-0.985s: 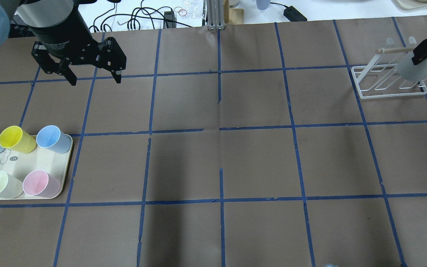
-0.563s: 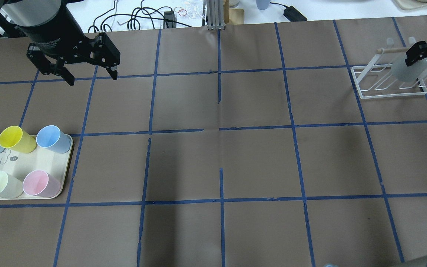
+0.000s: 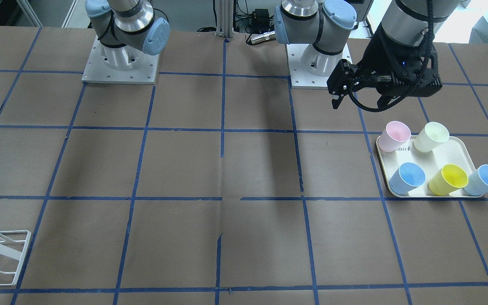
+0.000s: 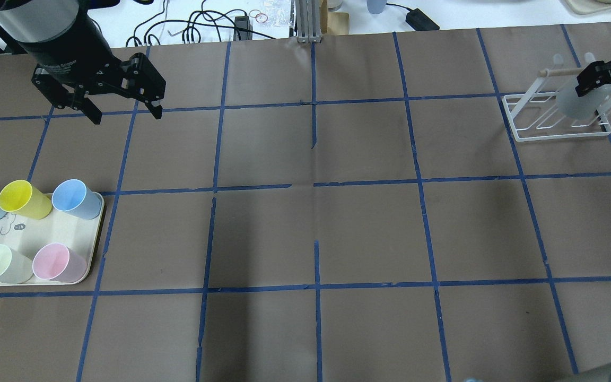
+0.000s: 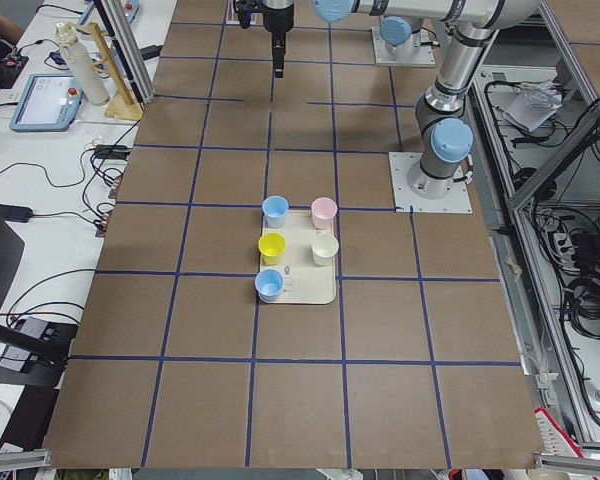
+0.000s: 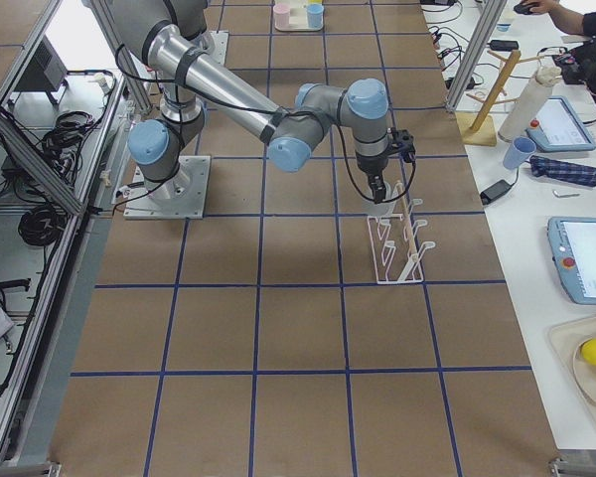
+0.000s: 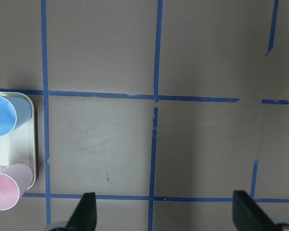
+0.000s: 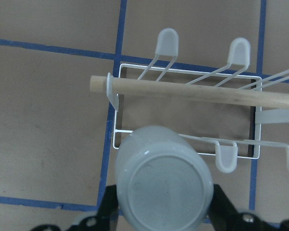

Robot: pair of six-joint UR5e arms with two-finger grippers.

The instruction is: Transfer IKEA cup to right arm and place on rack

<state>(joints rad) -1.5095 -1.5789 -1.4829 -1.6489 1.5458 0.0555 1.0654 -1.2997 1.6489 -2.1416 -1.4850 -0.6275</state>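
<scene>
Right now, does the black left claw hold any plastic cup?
No, the left claw hangs open and empty above the brown table, away from the cream rounded tray.

Overhead and right-wrist views sharing rack [image 4: 549, 114]

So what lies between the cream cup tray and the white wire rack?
Only bare brown paper with blue tape lines, in the overhead view, from cream tray to white wire rack.

Left gripper [image 4: 125, 115]: hung raised, pointed down, fingers spread wide. Right gripper [image 4: 596, 84]: arm outstretched, fingers gripped cup [image 8: 164, 180].
</scene>
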